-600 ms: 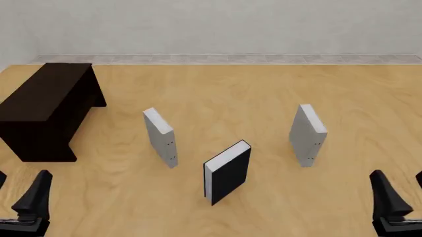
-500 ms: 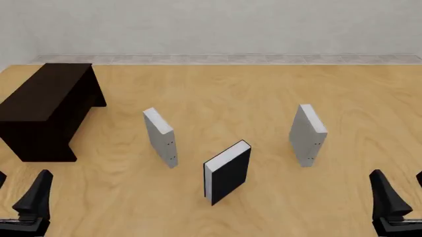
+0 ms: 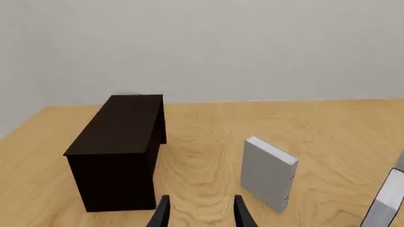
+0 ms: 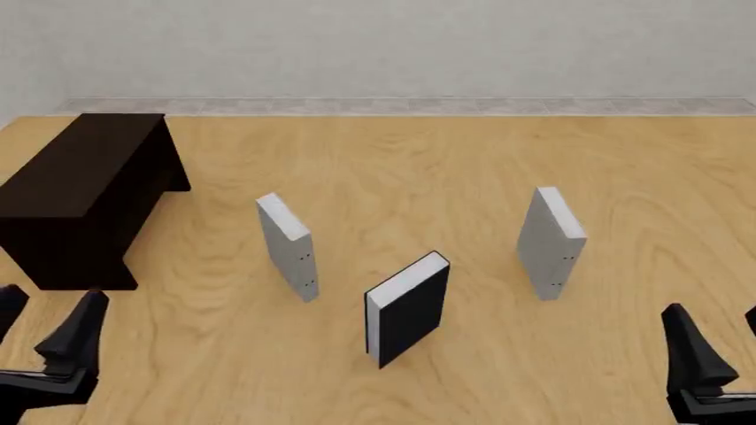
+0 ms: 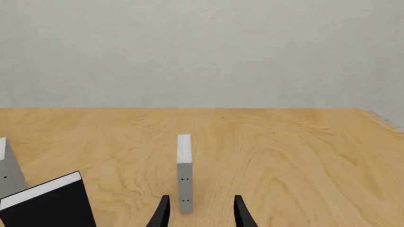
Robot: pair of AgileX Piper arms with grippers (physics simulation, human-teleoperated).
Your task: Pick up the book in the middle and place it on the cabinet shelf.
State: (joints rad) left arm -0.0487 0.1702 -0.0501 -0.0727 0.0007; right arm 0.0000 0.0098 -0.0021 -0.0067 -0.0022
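The black book [image 4: 408, 308] with a white page edge stands upright on the wooden table, between two light-grey books. The right wrist view catches it low at the picture's edge [image 5: 50, 203], and the left wrist view shows only its pale page edge [image 3: 383, 203]. At the far left stands the dark brown cabinet [image 4: 83, 190], flat-topped, which fills much of the left wrist view [image 3: 120, 142]. My left gripper [image 4: 42, 326] is open at the near left, just short of the cabinet. Open too, my right gripper [image 4: 721, 343] sits at the near right. Neither holds anything.
One light-grey book [image 4: 287, 246] stands left of the black book, also seen in the left wrist view [image 3: 268, 172]. The other light-grey book [image 4: 551, 241] stands to the right, straight ahead of the right gripper [image 5: 183, 172]. A pale wall closes the table's far side.
My left gripper has crept forward and a little right, toward the cabinet's near end. The right gripper and the books have not moved.
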